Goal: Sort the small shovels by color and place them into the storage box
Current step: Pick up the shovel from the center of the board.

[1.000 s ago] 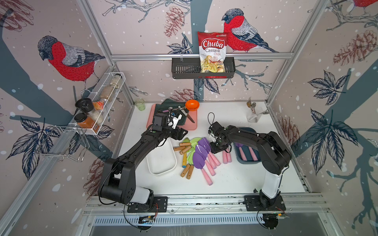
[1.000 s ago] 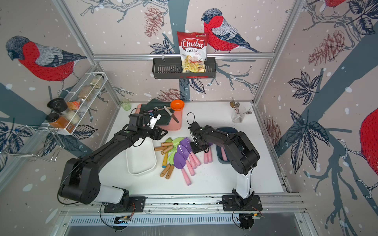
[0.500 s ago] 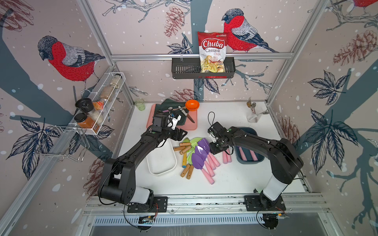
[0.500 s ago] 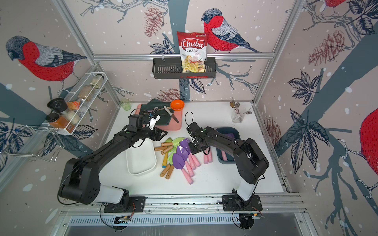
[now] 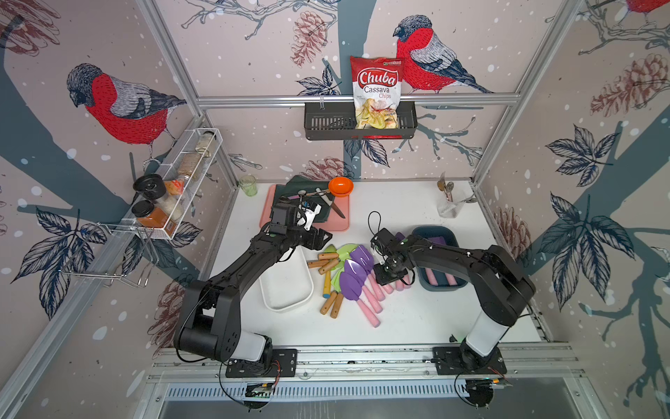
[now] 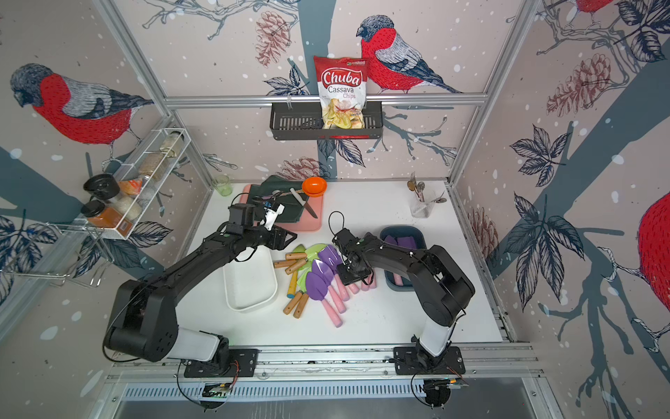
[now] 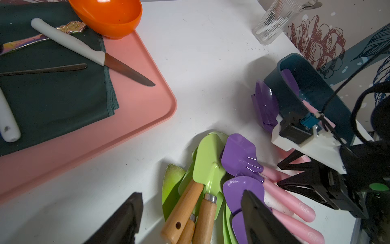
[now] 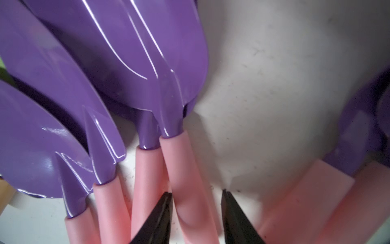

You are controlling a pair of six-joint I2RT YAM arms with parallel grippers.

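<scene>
The small shovels lie piled mid-table: light-green blades with wooden handles (image 5: 328, 263) on the left, purple blades with pink handles (image 5: 353, 279) on the right. My right gripper (image 5: 386, 277) is low over the pink handles. In the right wrist view its open jaws (image 8: 196, 192) straddle one pink handle (image 8: 185, 169); one fingertip touches it, the other stands a little off. My left gripper (image 5: 324, 237) hangs open above the wooden handles (image 7: 183, 209). A dark blue storage box (image 5: 444, 288) to the right holds purple shovels. A white box (image 5: 286, 286) to the left is empty.
A pink tray (image 5: 340, 225) at the back carries a dark cloth, a knife (image 7: 84, 50) and an orange bowl (image 5: 340, 185). A glass with spoons (image 5: 449, 206) stands back right, a green cup (image 5: 248, 185) back left. A wire spice rack (image 5: 174, 188) hangs on the left wall.
My right gripper has moved level toward the front onto the pink handles, and its jaws have narrowed around one. The left arm has stayed put.
</scene>
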